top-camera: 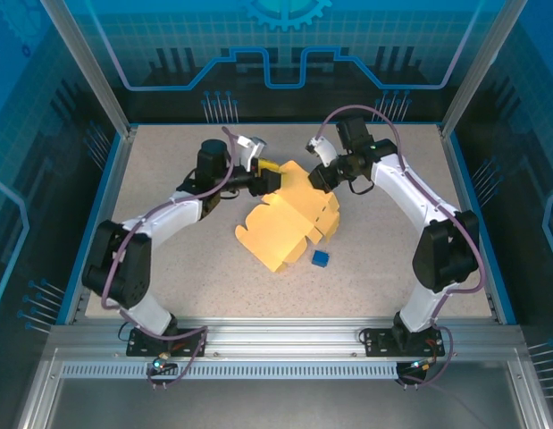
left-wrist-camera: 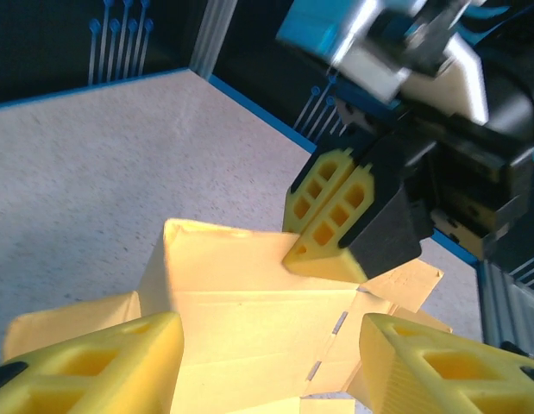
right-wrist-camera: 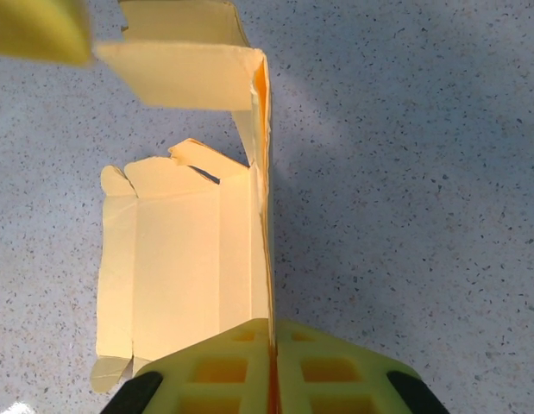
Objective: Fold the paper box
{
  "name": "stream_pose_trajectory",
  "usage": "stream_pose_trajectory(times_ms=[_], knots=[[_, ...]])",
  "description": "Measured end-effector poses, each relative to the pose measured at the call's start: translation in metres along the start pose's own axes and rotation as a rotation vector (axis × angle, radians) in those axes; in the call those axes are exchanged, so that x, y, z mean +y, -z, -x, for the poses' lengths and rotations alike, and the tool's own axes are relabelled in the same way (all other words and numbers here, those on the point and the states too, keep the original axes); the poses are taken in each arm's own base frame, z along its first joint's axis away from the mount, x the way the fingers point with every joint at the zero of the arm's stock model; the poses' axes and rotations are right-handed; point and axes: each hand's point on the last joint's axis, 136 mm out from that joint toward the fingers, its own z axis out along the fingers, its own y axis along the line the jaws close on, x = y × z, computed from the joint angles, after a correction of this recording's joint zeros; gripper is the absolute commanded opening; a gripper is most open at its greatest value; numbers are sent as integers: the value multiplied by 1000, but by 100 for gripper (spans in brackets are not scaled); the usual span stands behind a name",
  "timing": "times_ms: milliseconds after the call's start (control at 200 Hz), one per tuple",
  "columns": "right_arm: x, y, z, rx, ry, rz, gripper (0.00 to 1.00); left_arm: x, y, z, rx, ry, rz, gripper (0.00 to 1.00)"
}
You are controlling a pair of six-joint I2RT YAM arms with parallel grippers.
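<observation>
Item: box (top-camera: pixel 289 219), pale yellow card, partly folded.
Location: middle of the speckled table (top-camera: pixel 169 277), between the two arms. The broad part lies flat and spreads toward the near side; the far end is raised.

Right gripper (top-camera: pixel 319 177): clenched on the box. In the right wrist view its yellow fingers (right-wrist-camera: pixel 219 371) meet at the bottom of the picture with a thin upright wall of the box (right-wrist-camera: pixel 180 259) pinched edge-on between them. That wall runs straight away from the fingers, and the flat floor panel lies to its left on the table. In the left wrist view the same pinched fingers (left-wrist-camera: pixel 323 228) sit on the far edge of the box (left-wrist-camera: pixel 249 293).

Left gripper (top-camera: pixel 269 179): released, at the far left end of the box and facing the right gripper. In its own view the two fingers (left-wrist-camera: pixel 94 362) stand wide apart at the bottom, with the box's panel showing between them. A small flap sits just beside the left finger; whether they touch I cannot tell.

Other: a small blue cube (top-camera: pixel 321 258) on the table, just beside the near right edge of the box.
</observation>
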Motion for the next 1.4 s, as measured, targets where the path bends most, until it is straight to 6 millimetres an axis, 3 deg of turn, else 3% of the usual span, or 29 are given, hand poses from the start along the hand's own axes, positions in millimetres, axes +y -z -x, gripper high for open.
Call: stream_pose_trajectory(times_ms=[140, 300, 495, 670, 871, 1071, 1241, 1401], knots=[[4, 1, 2, -2, 38, -3, 9, -8, 21, 18, -37, -90, 83, 61], [10, 6, 5, -10, 97, -20, 9, 1, 36, 20, -46, -119, 186, 61], [20, 9, 9, -13, 171, -37, 9, 20, 42, 7, -6, -105, 291, 62], [16, 9, 8, -3, 194, -67, 9, 34, 47, -12, 39, -98, 359, 62], [14, 10, 7, 0, 198, -81, 9, 51, 71, -32, 39, -63, 441, 64], [15, 7, 7, 17, 236, -109, 9, 83, 92, -37, 25, 2, 539, 63], [16, 1, 4, 64, 318, -208, 9, 111, 92, -63, 78, 89, 604, 63], [10, -11, -5, 132, 424, -358, 9, 123, 92, -82, 129, 137, 641, 63]])
